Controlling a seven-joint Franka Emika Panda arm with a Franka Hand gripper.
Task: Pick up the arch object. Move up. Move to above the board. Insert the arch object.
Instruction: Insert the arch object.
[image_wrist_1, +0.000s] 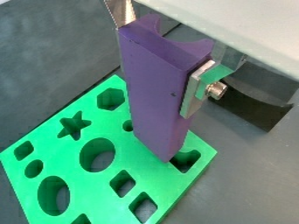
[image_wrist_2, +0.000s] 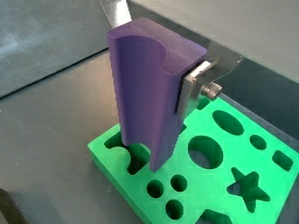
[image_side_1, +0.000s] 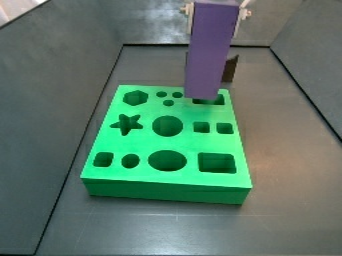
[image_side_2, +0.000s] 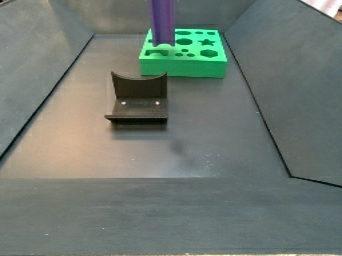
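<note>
Dark grey floor (image_side_2: 187, 140) with sloped dark walls; board (image_side_1: 120, 160) near the far end, fixture (image_side_2: 138, 100) at mid-floor, well apart from it.

Gripper (image_wrist_1: 158, 52) above the board, clamped on the arch object (image_wrist_1: 155, 83); one silver finger plate (image_wrist_1: 198, 87) with its bolt shows pressed flat against the column's side in both wrist views (image_wrist_2: 197, 86); arch object (image_side_1: 210, 55) upright, its lower end at the arch-shaped hole (image_wrist_1: 184, 158) near the board's corner; whether the tip has entered the hole or only touches the top I cannot tell; side view (image_side_2: 162, 22) shows the column standing at the board's near-left corner; star hole (image_side_1: 127, 124) and large round holes (image_side_1: 167, 126) unoccupied.
</note>
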